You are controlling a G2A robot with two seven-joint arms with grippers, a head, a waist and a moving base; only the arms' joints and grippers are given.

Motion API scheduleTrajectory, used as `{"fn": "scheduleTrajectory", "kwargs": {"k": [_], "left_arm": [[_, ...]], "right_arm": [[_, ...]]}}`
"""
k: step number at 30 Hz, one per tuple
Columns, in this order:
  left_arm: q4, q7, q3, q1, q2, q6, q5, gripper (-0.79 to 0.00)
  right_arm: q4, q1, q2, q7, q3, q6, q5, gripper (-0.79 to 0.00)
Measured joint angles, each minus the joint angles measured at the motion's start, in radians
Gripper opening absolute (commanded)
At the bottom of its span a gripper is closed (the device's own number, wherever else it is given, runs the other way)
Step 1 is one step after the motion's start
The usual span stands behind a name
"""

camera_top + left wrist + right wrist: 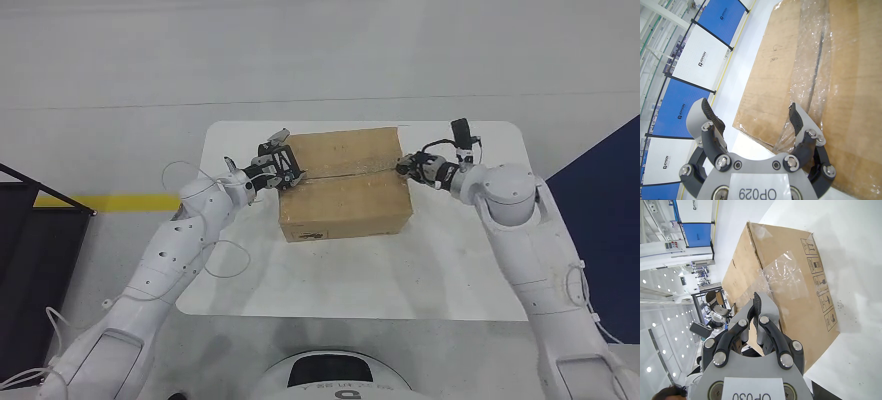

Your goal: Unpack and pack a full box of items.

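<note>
Top view: one box [345, 185] sits closed at the centre of the one table [450, 270], with one tape [350, 172] strip along its seam. Two grippers flank it. The left gripper [283, 165] is at the box's left end, jaws spread. The right gripper [402, 166] is at the right end of the seam, jaws together.

Left wrist view: the left gripper [748, 104] gapes wide around the box [768, 75] corner, one finger touching the wrinkled tape [810, 75].

Right wrist view: the right gripper [756, 300] has its pads pressed together at the box [745, 266] edge, by the tape [785, 275]. Whether they pinch anything I cannot tell.
</note>
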Motion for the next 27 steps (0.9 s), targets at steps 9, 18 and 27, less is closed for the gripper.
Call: {"fn": "scheduleTrajectory", "kwargs": {"k": [9,18,27], "left_arm": [[-0.025,0.018,-0.016,0.016,0.003,0.022,-0.013,0.000],[-0.155,0.140,-0.242,0.162,0.058,0.036,-0.096,0.000],[-0.079,0.183,-0.331,0.238,0.076,0.025,-0.168,0.000]], "right_arm": [[-0.136,-0.162,-0.005,-0.190,0.071,-0.098,0.093,-0.785],[-0.114,-0.081,-0.025,-0.195,-0.048,-0.105,0.068,-0.785],[0.091,0.113,-0.061,-0.216,-0.186,-0.029,0.059,-0.785]]}}
